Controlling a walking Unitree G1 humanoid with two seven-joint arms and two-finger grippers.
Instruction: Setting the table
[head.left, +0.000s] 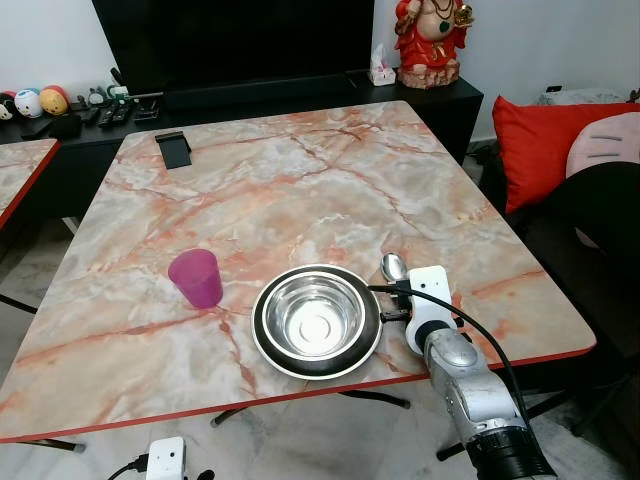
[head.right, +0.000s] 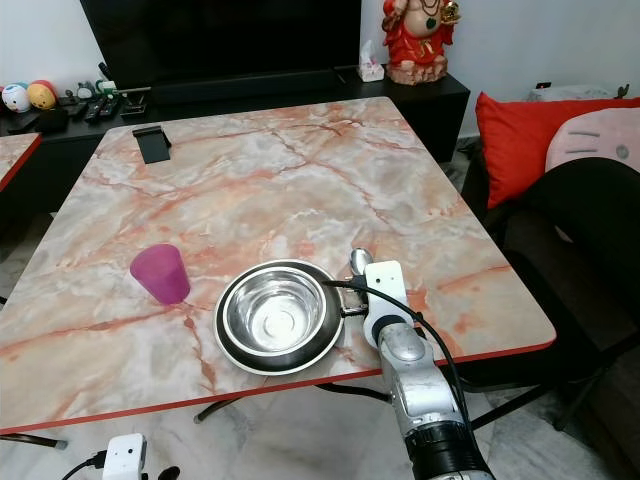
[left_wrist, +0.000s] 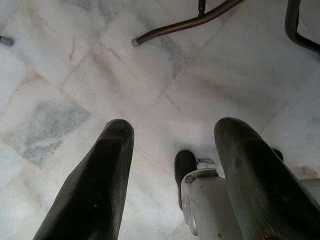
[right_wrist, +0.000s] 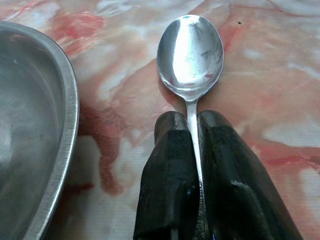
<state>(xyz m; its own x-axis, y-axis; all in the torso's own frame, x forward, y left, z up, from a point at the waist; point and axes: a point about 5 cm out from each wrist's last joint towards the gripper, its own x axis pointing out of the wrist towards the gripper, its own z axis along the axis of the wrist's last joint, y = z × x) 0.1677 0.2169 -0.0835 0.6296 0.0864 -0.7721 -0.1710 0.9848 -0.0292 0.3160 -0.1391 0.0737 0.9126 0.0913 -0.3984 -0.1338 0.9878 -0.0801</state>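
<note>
A steel bowl (head.left: 315, 318) rests in a dark plate (head.left: 264, 345) near the front edge of the marble table (head.left: 300, 190). A pink cup (head.left: 196, 277) stands to its left. Just right of the plate lies a silver spoon (right_wrist: 190, 52), its bowl pointing away from me. My right gripper (right_wrist: 192, 131) is shut on the spoon's handle, low over the tabletop beside the plate's rim. My left gripper (left_wrist: 172, 150) hangs open below the table edge, over the floor tiles.
A black phone stand (head.left: 173, 148) sits at the table's far left corner. A red cushion (head.left: 545, 140) and dark sofa lie to the right. A TV cabinet with remotes, toys and a red figurine (head.left: 432, 40) runs along the back wall.
</note>
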